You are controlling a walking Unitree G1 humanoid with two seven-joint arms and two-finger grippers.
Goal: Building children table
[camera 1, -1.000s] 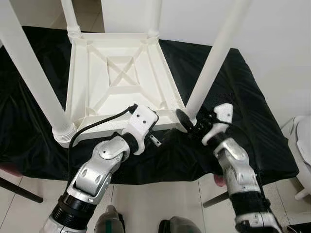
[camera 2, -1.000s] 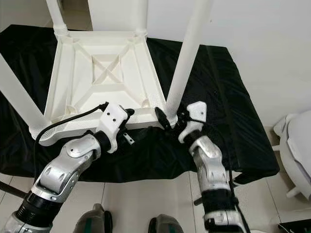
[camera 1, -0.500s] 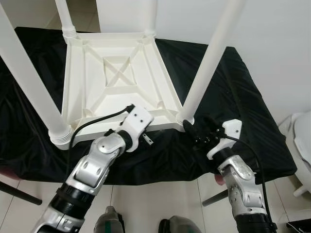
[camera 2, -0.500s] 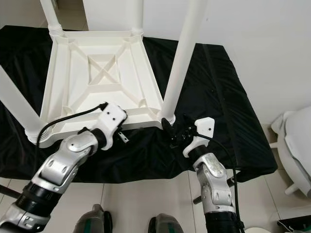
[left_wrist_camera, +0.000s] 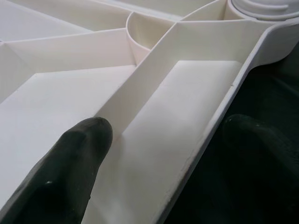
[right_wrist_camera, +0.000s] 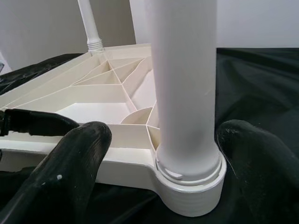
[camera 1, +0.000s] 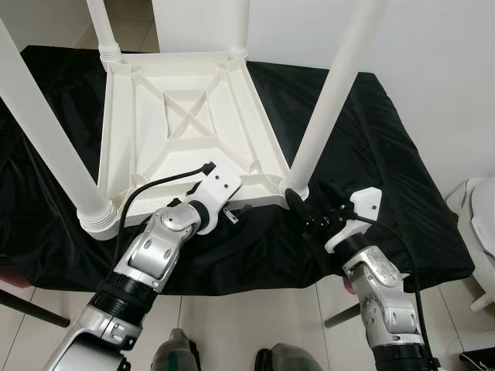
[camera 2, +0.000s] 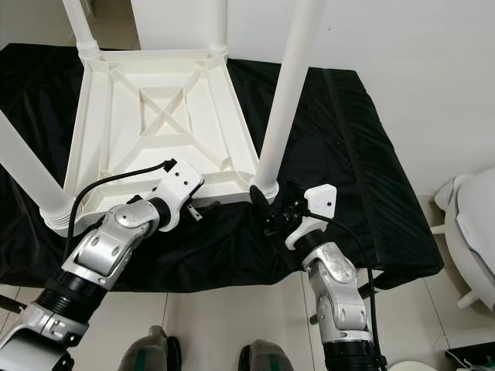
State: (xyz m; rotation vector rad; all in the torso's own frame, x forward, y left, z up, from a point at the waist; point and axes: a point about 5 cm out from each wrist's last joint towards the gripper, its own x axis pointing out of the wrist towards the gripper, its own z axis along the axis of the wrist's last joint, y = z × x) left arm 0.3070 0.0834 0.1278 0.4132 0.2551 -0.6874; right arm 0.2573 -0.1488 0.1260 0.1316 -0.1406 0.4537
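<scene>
A white plastic table (camera 1: 182, 124) lies upside down on a black cloth (camera 1: 387, 162), its ribbed underside facing up. Four white legs stand in the corner sockets: two at the far corners and two at the near corners, one of them the near-right leg (camera 1: 329, 97).

The left gripper (camera 1: 232, 210) is at the table's near rim (camera 1: 255, 199), between the two near legs and closer to the right one. In the left wrist view its fingers (left_wrist_camera: 70, 163) are spread and straddle the rim: one finger lies inside the tray of ribs on the white underside, the other lies outside over the black cloth. Whether either finger presses on the rim cannot be told.

The right gripper (camera 1: 305, 216) is at the base of the near-right leg, low at the socket collar (right_wrist_camera: 189, 186). In the right wrist view its fingers (right_wrist_camera: 70, 158) are spread wide with the leg standing upright between them, a gap showing on the left side of the leg, so it is not clamped. One finger sits over the table's rim side, the other over the cloth beyond the corner.

A white fixture (camera 1: 479, 224) stands on the tiled floor (camera 1: 232, 325) at the right, apart from the cloth-covered surface.
</scene>
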